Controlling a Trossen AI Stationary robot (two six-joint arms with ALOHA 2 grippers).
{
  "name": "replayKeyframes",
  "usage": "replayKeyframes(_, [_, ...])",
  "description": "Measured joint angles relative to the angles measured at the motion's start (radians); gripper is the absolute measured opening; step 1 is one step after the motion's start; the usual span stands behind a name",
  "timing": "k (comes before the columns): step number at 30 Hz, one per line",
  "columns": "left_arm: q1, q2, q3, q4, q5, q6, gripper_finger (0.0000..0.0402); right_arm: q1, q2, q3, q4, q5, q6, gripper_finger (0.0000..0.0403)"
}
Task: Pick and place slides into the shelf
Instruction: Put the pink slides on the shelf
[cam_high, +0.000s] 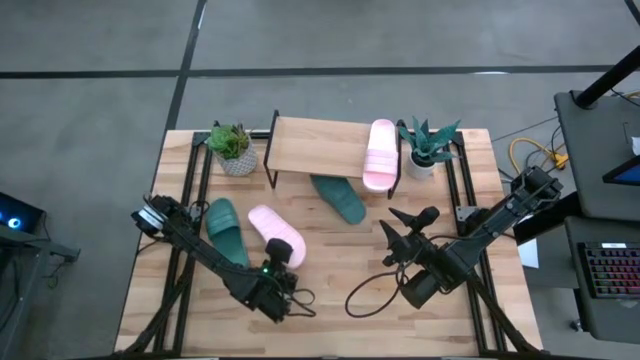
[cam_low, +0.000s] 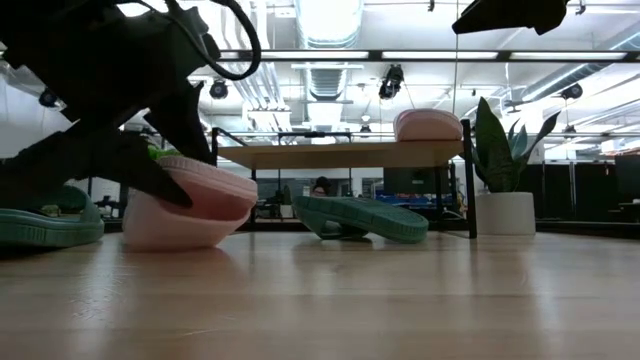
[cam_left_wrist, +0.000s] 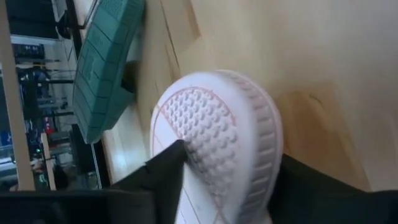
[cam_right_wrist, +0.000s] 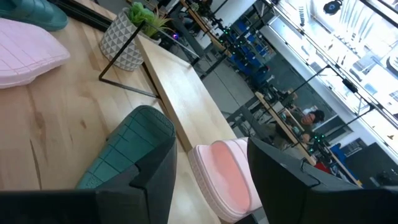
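Note:
A light pink slide (cam_high: 268, 225) lies on the table left of centre, and my left gripper (cam_high: 283, 252) is shut on its near end (cam_left_wrist: 230, 124). To its left lies a dark green slide (cam_high: 225, 232). A second green slide (cam_high: 340, 198) lies tilted at the front of the shelf (cam_high: 315, 145), showing its grid-patterned face (cam_right_wrist: 130, 149). Another pink slide (cam_high: 380, 152) lies on the shelf's plank top at its right end. My right gripper (cam_high: 405, 225) hovers open right of centre, pointing toward the shelf, with nothing between its fingers (cam_right_wrist: 152, 174). My left gripper pinches the near end of the pink slide between its two fingers. One finger (cam_left_wrist: 168, 168) lies on the bumpy flat face (cam_left_wrist: 199, 124), the other on the ribbed rim (cam_left_wrist: 270, 143). The fingers slant down from the near side, along the slide. The slide's underside (cam_low: 170, 240) faces up.
Two potted plants flank the shelf, one at its left (cam_high: 233, 148) and one at its right (cam_high: 428, 148). A black cable (cam_high: 370, 290) loops in the air near my right arm. Bare wood lies along the near edge (cam_high: 330, 330).

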Motion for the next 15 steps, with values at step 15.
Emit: replayKeyframes(15, [0.009, -0.043, 0.061, -0.163, 0.013, 0.004, 0.0024, 0.000, -0.007, 0.010, -0.002, 0.000, -0.015, 0.0187])
